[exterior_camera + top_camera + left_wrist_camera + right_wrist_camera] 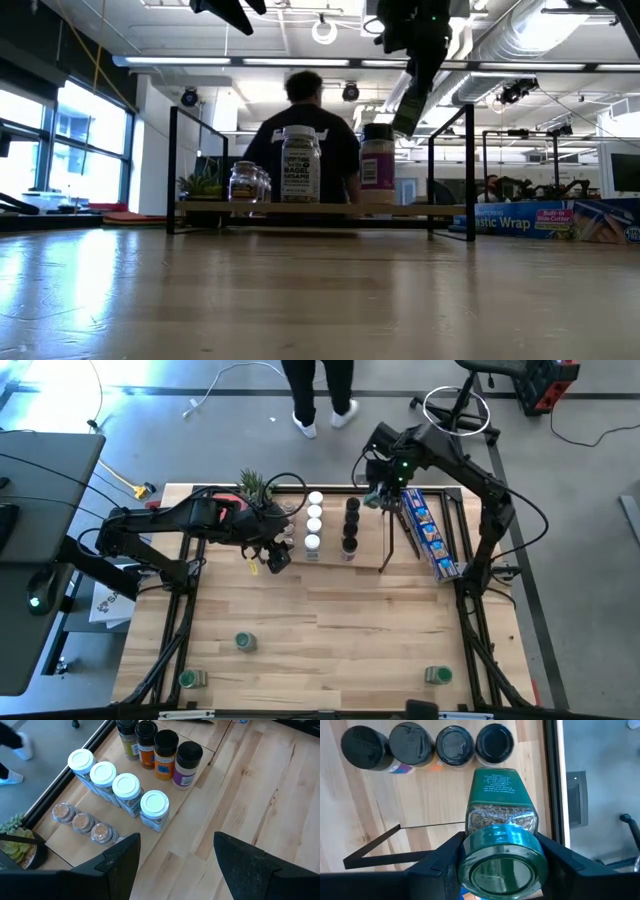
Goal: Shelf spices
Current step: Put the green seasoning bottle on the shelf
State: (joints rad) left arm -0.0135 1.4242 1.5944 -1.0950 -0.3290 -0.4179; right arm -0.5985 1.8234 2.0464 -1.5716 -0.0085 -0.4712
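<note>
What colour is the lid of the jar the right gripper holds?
Green, clearest in the right wrist view: jar in right gripper.

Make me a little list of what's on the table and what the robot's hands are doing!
shelf: light wood, at the table's far side
white-lid jars: four in a row on the shelf
black-lid jars: four in a row beside them
right gripper: above the shelf, shut on a green-lid jar
left gripper: open, empty, near the shelf
loose green-lid jars: three near the table's front
blue box: right of the shelf
</note>
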